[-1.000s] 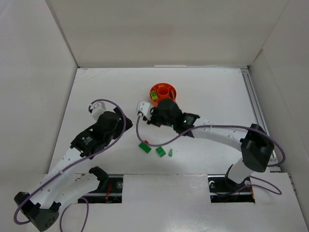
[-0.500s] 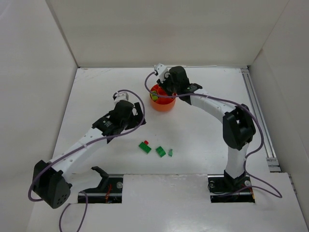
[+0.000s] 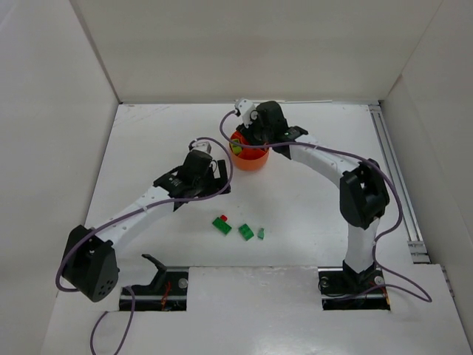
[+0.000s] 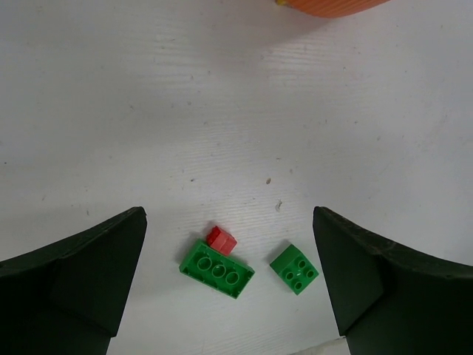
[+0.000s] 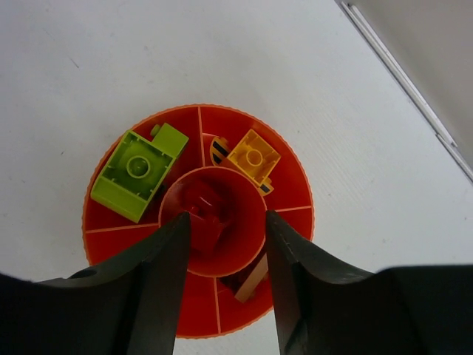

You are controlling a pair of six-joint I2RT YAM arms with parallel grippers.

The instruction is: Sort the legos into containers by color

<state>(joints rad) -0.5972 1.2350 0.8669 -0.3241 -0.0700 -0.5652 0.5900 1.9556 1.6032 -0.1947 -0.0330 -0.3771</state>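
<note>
The orange dish (image 3: 256, 163) stands at the back middle of the table. In the right wrist view the dish (image 5: 304, 194) holds a lime brick (image 5: 137, 174), a yellow brick (image 5: 253, 157), red bricks (image 5: 205, 209) in its central ring and a tan brick (image 5: 250, 282). My right gripper (image 5: 225, 219) is open and empty, right over the central ring. My left gripper (image 4: 229, 296) is open above the loose bricks: a green 2x4 brick (image 4: 216, 269), a small red brick (image 4: 221, 239) touching it, and a green 2x2 brick (image 4: 294, 268).
In the top view the loose bricks (image 3: 222, 225) lie near the front middle, with one more small green piece (image 3: 261, 234) to their right. White walls enclose the table on three sides. A rail (image 3: 392, 170) runs along the right edge.
My right arm swung from the middle of the table back to over the dish. My left arm reached forward and right, toward the loose bricks.
</note>
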